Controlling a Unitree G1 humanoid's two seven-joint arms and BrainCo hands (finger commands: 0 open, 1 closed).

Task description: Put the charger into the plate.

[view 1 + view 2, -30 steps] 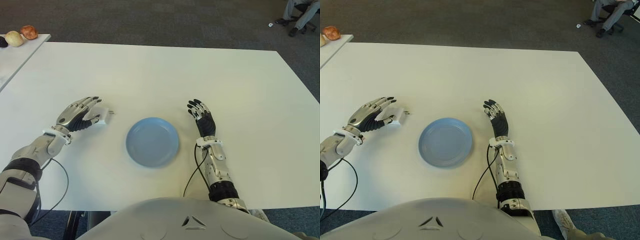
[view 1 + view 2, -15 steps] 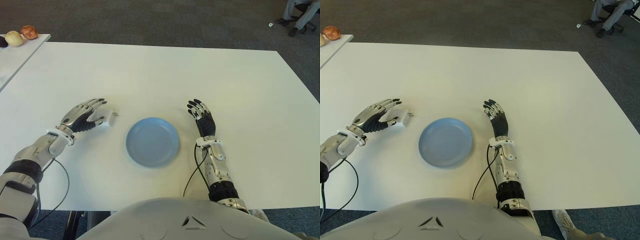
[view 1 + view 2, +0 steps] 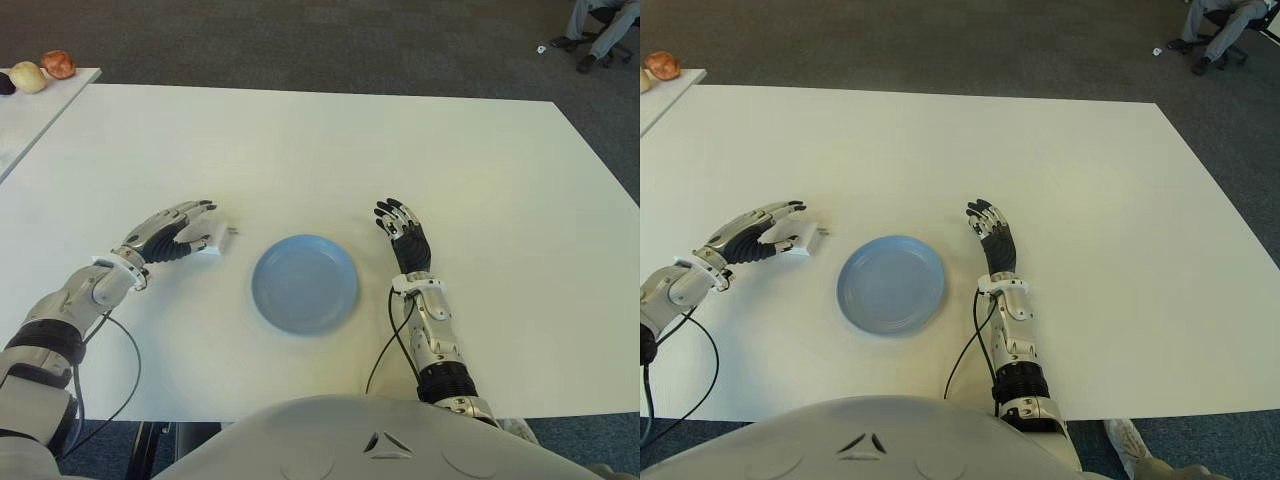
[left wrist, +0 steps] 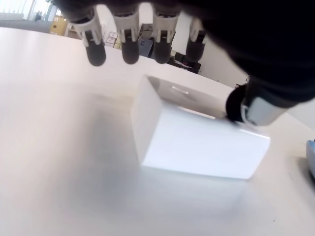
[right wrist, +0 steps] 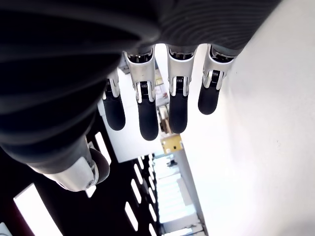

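Observation:
The white charger lies on the white table, its prongs pointing toward the blue plate a short way to its right. My left hand reaches over the charger from the left. In the left wrist view its fingers stretch out above the charger, while the thumb touches the block's side; the charger stays flat on the table. My right hand shows just right of the plate with fingers partly curled and nothing in it.
A second white table at the far left carries a few round fruit-like items. A person's legs show on the floor at the far right. A black cable loops below my left forearm.
My left hand has shifted right toward the plate, and the charger has slid slightly right with it. The right hand has not moved.

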